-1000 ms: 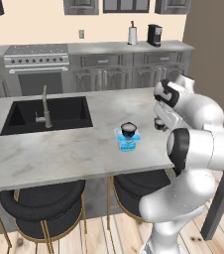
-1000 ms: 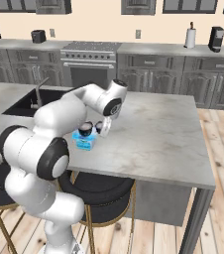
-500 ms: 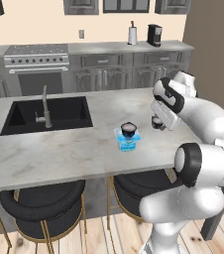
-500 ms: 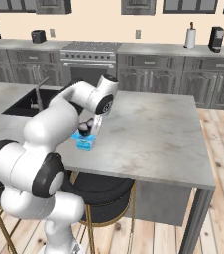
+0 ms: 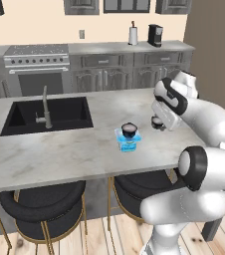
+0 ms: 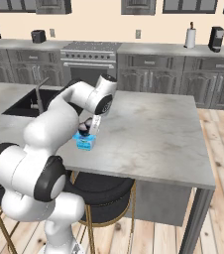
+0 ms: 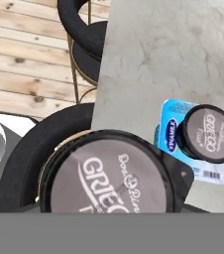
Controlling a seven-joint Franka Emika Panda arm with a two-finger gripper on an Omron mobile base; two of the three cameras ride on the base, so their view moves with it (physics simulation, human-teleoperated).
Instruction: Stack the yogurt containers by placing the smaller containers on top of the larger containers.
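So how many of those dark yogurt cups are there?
2. One cup sits on the blue tub on the counter; the other cup is held in the claw, off to the tub's side.

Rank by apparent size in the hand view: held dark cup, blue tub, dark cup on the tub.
1. Held dark cup, but it is nearest the camera, so its true rank is unsure.
2. Blue tub, partly covered.
3. Dark cup on the tub.

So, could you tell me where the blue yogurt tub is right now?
The blue tub sits on the island counter near its front edge, right of the sink, with a dark cup stacked on it.
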